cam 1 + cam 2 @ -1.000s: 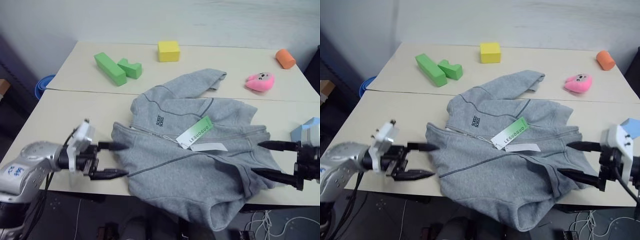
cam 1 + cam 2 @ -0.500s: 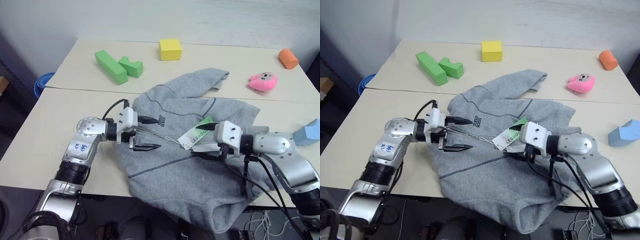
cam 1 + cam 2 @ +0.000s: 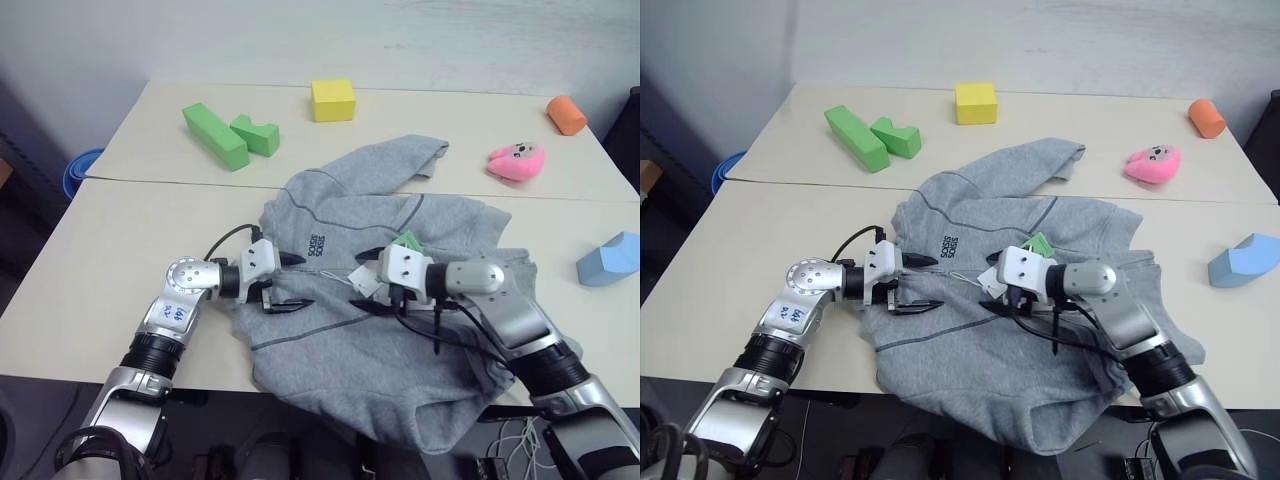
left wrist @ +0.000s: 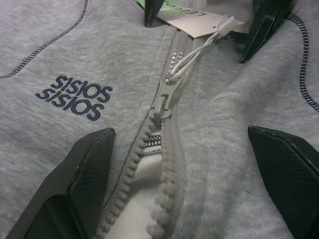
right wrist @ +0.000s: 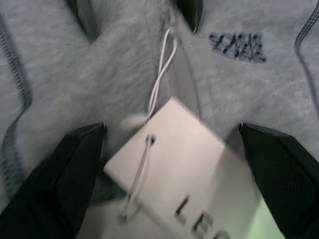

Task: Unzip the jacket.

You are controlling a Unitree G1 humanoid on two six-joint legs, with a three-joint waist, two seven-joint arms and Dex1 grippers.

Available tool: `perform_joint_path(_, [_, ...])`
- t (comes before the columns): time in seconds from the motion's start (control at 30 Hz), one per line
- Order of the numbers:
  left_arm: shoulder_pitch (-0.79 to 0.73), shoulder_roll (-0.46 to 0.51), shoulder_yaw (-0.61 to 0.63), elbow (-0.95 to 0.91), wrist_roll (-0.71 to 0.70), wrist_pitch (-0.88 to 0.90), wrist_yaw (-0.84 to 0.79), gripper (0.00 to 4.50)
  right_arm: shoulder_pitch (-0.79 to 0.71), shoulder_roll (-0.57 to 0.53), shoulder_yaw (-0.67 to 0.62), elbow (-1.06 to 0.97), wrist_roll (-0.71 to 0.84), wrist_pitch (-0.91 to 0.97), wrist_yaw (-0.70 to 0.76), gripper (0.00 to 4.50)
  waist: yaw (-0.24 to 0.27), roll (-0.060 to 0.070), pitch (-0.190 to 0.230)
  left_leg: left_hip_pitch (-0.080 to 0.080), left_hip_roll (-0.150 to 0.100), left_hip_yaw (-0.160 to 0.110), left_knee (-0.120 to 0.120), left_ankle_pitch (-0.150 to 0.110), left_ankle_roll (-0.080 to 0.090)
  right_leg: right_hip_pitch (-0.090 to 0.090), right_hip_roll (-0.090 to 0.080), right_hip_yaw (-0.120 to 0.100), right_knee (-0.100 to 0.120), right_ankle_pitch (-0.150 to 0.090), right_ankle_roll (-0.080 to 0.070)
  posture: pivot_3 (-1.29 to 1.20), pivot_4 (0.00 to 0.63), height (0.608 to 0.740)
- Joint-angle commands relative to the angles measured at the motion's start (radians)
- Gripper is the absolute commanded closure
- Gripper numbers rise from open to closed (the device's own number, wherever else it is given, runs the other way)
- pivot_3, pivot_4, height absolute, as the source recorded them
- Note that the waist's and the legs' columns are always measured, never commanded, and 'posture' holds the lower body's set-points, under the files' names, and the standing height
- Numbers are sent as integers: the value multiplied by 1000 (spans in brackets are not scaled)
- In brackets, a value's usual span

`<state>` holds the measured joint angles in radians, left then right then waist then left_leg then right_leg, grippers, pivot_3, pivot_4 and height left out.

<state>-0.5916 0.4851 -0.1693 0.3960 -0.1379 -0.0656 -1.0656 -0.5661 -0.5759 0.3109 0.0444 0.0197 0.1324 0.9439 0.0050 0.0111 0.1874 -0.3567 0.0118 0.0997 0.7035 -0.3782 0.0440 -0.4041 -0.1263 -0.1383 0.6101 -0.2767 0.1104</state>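
**Now: both grippers spread over the zip line**

Head views, left and right eye: Here, the jacket (image 3: pixel 400 300) spread across the near tabletop (image 3: pixel 90 270), hem hanging past the front edge, one sleeve reaching back over the seam between the two tables. Left gripper (image 3: pixel 290 282) over the chest beside the dark logo (image 3: pixel 318 243), fingers wide apart, nothing held. Right gripper (image 3: pixel 366 291) facing it from the other side, over the hang tags (image 3: pixel 368 278), fingers likewise spread, nothing gripped. Small gap between the two sets of fingertips. Bare table to the left of the jacket; far table carrying green blocks (image 3: pixel 230 135), a yellow block (image 3: pixel 332 100), an orange piece (image 3: pixel 566 114), a pink plush toy (image 3: pixel 516 160), all well apart from the jacket. Blue block (image 3: pixel 610 260) near the right edge, apart from the fabric.

Left wrist view: Zipper pull (image 4: pixel 163 97) between the two spread fingers (image 4: pixel 79 184), touched by neither. Teeth parted on the near side of the pull, closed beyond it. White string running from the pull to the tag. Tips of the other gripper beyond, either side of the tag.

Right wrist view: White tag (image 5: pixel 179 164) between the open fingers (image 5: pixel 55 184), string leading off along the zip; logo to one side.
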Motion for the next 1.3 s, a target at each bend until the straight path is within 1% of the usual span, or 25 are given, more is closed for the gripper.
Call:
perform_joint_path(0.03, [27,1,-7,-9,19,31,13,26,-17,12,5,2,-70,9,-61,0,0,0,0,0,0,0,0,0,0,0,-1,0,0,0,0,0,150,740])
perform_joint_path(0.13, [38,11,-12,-21,27,57,17,26,-19,-13,17,-11,-141,-48,-75,0,-4,0,0,0,-1,-1,0,0,0,0,-1,0,1,0,0,0,150,740])
perform_joint_path(0.23, [43,16,-22,-38,36,81,17,0,-9,-10,-18,-54,-121,-48,-78,593,-6,0,0,0,-1,0,0,0,0,0,-1,0,1,0,0,0,150,740])
perform_joint_path(0.4, [48,11,-31,-66,35,123,17,0,25,-45,-68,-101,-97,-21,-72,2237,-5,0,0,0,-1,0,0,0,0,0,-1,0,1,0,0,0,150,740])
perform_joint_path(0.5, [58,12,-35,-78,39,144,23,0,39,-59,-97,-100,-106,-18,-96,3321,-5,0,0,0,-1,-1,0,0,0,0,-2,0,1,0,0,0,150,740])
perform_joint_path(0.6, [67,13,-37,-88,41,160,28,0,35,-72,-109,-107,-121,-17,-108,4267,-6,0,0,1,-1,-1,0,0,0,0,-2,0,1,0,0,0,150,740])
perform_joint_path(0.63, [70,12,-37,-91,41,166,30,0,32,-77,-112,-108,-131,-22,-118,4473,-5,0,0,1,-1,-1,0,0,0,0,-2,0,1,0,0,0,150,740])
perform_joint_path(0.77, [81,4,-41,-105,43,175,37,0,21,-95,-106,-105,-173,-56,-144,4473,-4,0,0,1,-2,-1,0,0,0,0,-2,0,1,0,0,0,150,740])
perform_joint_path(0.87, [86,-3,-46,-110,44,178,42,0,28,-98,-118,-112,-165,-52,-140,4473,-3,0,0,0,-2,-1,0,0,1,0,-3,0,1,0,0,0,150,740])
perform_joint_path(0.97, [87,-4,-47,-113,43,178,45,0,49,-114,-154,-173,-75,-7,-76,4473,0,0,0,0,-2,-1,0,0,1,0,-3,0,1,0,0,0,150,740])
perform_joint_path(1.07, [92,1,-43,-106,41,172,45,0,105,-159,-196,-261,108,70,71,4473,8,0,0,0,-2,-1,0,0,1,0,-3,0,1,0,0,0,150,740])
perform_joint_path(1.13, [95,2,-45,-102,41,170,46,0,125,-178,-215,-271,157,123,98,4473,11,0,0,0,-2,-1,0,0,1,0,-3,0,0,0,0,0,150,740])
perform_joint_path(1.23, [95,0,-47,-100,40,172,47,0,144,-179,-240,-262,207,196,95,4473,14,0,0,0,-2,-1,0,0,2,1,-3,0,0,0,0,0,150,740])
perform_joint_path(1.3, [94,-3,-49,-101,37,176,47,0,150,-178,-234,-249,194,182,84,3971,15,0,0,0,-2,-1,0,0,2,1,-3,0,0,0,0,0,150,740])
